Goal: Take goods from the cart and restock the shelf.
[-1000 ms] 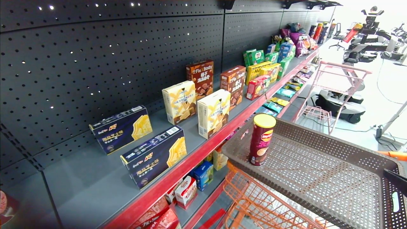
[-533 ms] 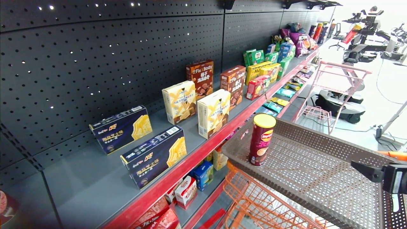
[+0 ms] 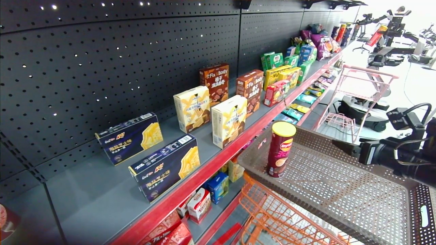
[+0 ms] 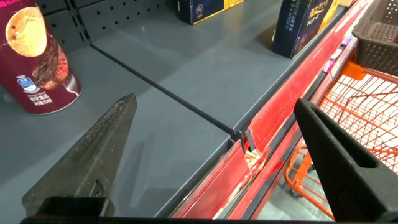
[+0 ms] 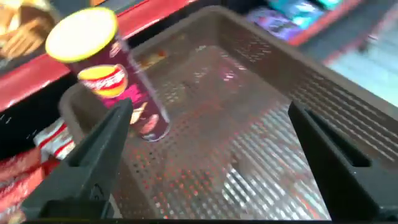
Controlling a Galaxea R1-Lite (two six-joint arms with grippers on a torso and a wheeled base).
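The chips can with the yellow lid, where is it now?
In the head view the chips can stands upright in the left corner of the brown tray atop the orange cart, close to the shelf's red edge.

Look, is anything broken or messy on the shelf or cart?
Nothing is spilled or tipped. The chips can stands upright in the cart's brown basket. One odd spot: the shelf's red front edge looks scuffed and chipped where two shelf boards meet.

Chip can blurred, maroon tub cut by picture edge
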